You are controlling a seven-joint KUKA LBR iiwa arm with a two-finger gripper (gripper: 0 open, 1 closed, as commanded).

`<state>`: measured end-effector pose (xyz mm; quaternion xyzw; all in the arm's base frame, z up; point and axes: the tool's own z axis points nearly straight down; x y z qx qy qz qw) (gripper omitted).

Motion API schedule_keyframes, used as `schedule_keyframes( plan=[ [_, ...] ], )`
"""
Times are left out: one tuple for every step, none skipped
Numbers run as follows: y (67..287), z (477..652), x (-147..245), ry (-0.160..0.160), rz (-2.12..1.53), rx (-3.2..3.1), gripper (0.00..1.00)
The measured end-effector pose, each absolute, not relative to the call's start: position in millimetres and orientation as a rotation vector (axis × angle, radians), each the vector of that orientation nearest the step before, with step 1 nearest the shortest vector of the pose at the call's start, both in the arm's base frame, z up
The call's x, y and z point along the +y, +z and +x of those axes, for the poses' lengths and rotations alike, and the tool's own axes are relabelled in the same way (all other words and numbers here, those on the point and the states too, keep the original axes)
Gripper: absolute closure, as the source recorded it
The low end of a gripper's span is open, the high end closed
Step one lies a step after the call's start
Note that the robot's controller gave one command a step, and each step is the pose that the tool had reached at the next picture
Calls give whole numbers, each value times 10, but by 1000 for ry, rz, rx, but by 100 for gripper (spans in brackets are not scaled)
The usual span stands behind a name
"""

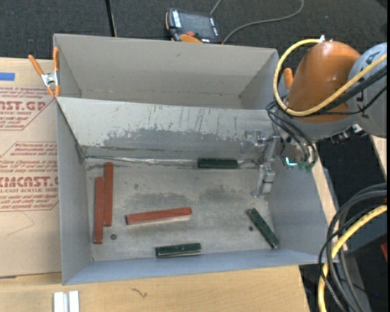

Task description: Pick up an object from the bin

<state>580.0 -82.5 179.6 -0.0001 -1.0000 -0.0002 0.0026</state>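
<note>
Just left of the tool [266, 181], a dark green bar [217, 164] is seen lying flat. Whether the tool is released or clenched cannot be told, and the pick is judged not yet done.

Black device [194, 25] lies on the dark floor [45, 8].

Bin [162, 70]: grey sheet metal, matt, walls smooth, floor scuffed and scratched, with pale worn streaks along the back. Red-brown bars [158, 217] [108, 194] [98, 210]: matt, smooth faces, wood or plastic cannot be told; dark green bars [217, 164] [178, 249] [262, 228]: smooth, faint sheen. Pincer [265, 188]: bare silvery metal; orange cover [322, 77]: smooth glossy plastic; desk [182, 291]: pale matt wood grain.
</note>
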Motion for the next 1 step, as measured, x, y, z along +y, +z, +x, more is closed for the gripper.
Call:
schedule_keyframes(
  plan=[
    [2886,5812,-772,4,693,-3073,0]
  ],
)
